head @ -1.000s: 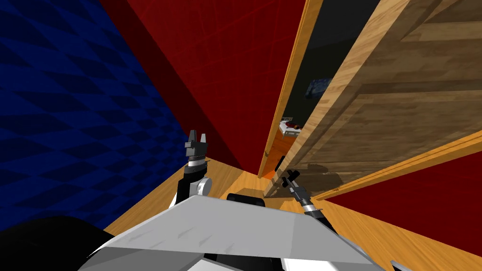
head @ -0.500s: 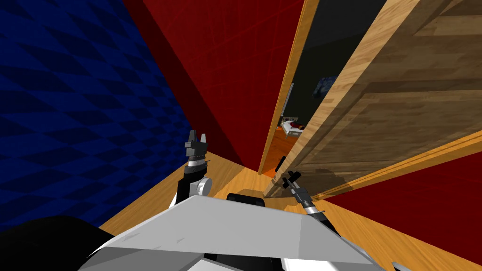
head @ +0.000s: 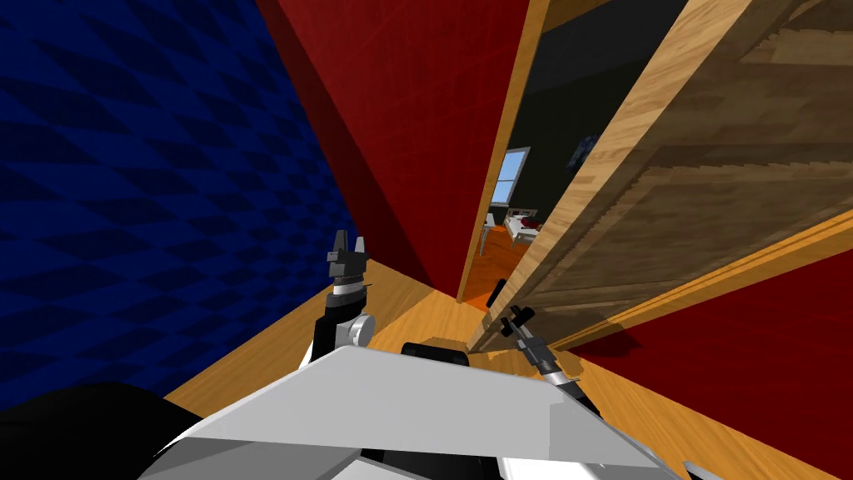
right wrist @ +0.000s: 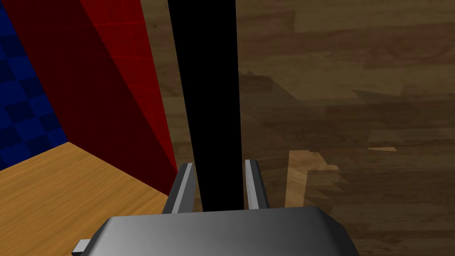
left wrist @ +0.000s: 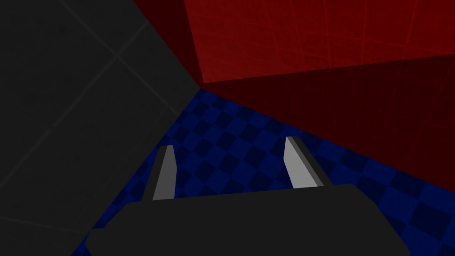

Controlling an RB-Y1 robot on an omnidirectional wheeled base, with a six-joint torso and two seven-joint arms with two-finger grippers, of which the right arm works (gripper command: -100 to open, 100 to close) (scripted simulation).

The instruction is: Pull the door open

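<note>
Wooden door [head: 683, 192], plank-grained and brown, stood ajar at the robot's right front, its free edge clear of the frame [head: 508, 150]. The right gripper [right wrist: 220, 163] held its fingers narrow on the black handle [right wrist: 209, 89], giving purchase for the pull. The left gripper [left wrist: 229, 142], fingers wide and empty, hung aside near the blue wall [head: 125, 167].

- Head view: red wall [head: 416, 100] and blue wall [head: 125, 208] are splayed twd corners by wide lens.
- Light is kept flat, dimmish.
- Jagged shadows are cast on door [right wrist: 355, 111].
- Window [head: 506, 177] is lit brightest.
</note>
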